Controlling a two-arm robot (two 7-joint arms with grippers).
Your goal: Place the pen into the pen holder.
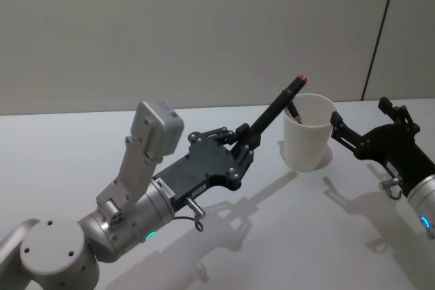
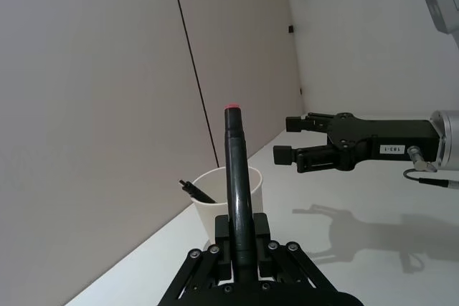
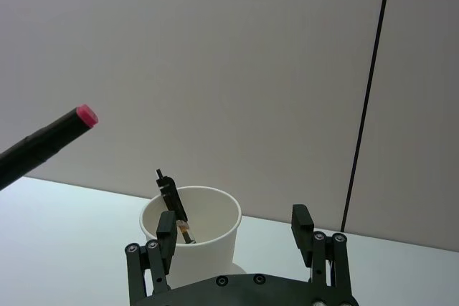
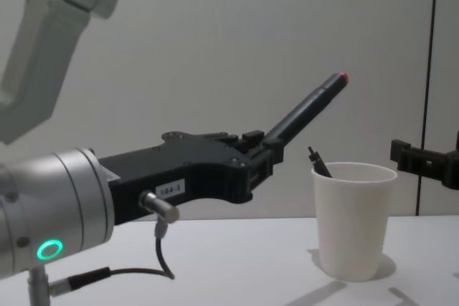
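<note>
Light was bright and even, from overhead. My left claw (image 1: 246,142) and right claw (image 1: 360,117) threw soft, doubled grey shadows on the white tabletop (image 1: 68,134), falling toward me. The wall (image 1: 170,25) was flatly lit, greyer in chest view.

White matte table (image 1: 68,140) runs flat beneath the jaws and back to the wall (image 1: 170,25). Wall is plain, pale grey-beige, standing just beyond the jaws. One thin dark vertical seam (image 1: 380,32) in it, beyond the jaws of the right gripper (image 2: 283,139). Soft shadows lie on the table under the jaws; light is diffuse and even.
</note>
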